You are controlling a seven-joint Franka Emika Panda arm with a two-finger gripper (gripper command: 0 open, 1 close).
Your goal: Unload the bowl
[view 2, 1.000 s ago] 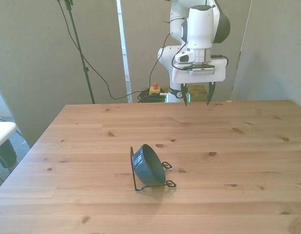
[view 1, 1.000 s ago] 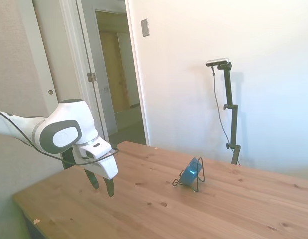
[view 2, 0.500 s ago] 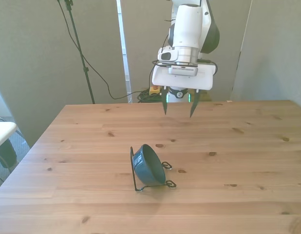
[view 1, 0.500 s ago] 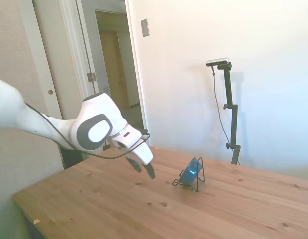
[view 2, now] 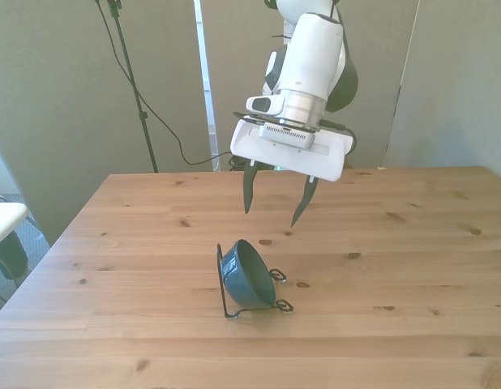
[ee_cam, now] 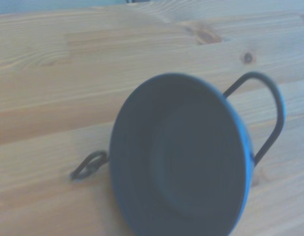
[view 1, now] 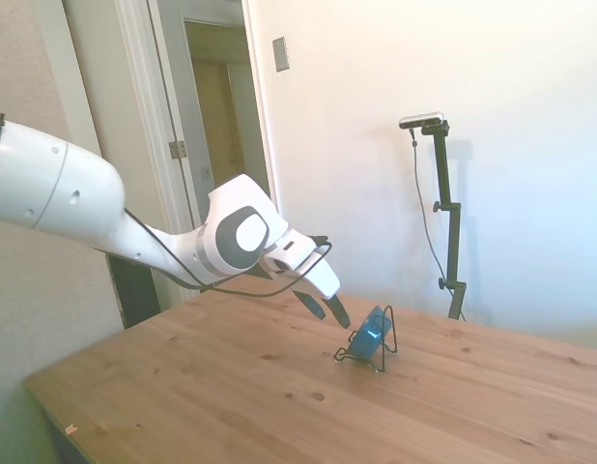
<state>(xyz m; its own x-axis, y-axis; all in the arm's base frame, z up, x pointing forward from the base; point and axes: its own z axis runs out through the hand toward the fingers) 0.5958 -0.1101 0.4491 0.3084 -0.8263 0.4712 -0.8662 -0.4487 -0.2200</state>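
Wooden table (view 2: 413,267): pale knotty planks, seen in all three views. Thin black wire rack (view 2: 228,301): stands on the table near its middle, upright loop (view 1: 389,329), small curled feet (ee_cam: 88,165). Open doorway (view 1: 226,145): behind the table, side view.

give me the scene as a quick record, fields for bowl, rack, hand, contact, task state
bowl: small blue bowl with a darker teal inside, propped on edge and tilted, leaning in the rack
rack: thin black wire rack standing on the wooden table, loops at its feet
hand: hand open, fingers pointing down, hanging above the table just behind the bowl in the front view
contact: none; a clear gap shows between fingers and bowl
task state: bowl not yet unloaded
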